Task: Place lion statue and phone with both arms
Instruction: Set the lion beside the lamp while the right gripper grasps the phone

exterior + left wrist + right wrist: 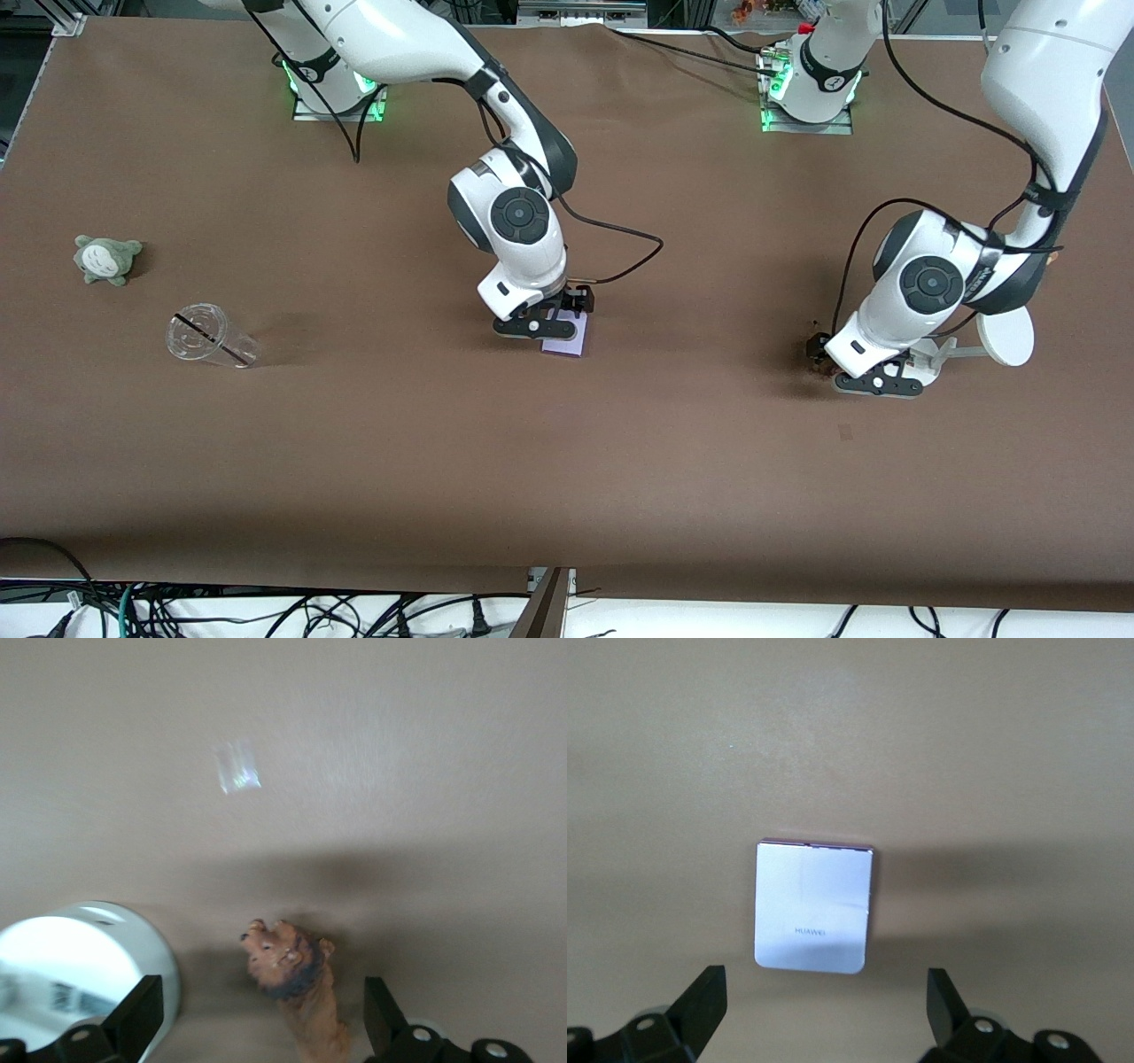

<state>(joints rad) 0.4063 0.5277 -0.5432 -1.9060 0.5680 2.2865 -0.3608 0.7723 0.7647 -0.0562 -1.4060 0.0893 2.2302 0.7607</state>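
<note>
The lion statue [297, 979], orange-brown with a dark mane, sits on the brown table between the open fingers of my left gripper [261, 1019], and neither finger touches it. In the front view my left gripper [877, 381] is low over the table at the left arm's end and hides the lion. The phone [813, 908], a pale lavender slab, lies flat on the table. My right gripper [824, 1010] is open just above one short edge of the phone, apart from it. In the front view my right gripper [542, 330] hangs over the phone [567, 344] at mid-table.
A white round-based stand with a disc [1005, 338] stands right beside my left gripper; it also shows in the left wrist view [80, 966]. A clear plastic cup [208, 337] lies on its side and a grey-green plush [106, 257] sits at the right arm's end.
</note>
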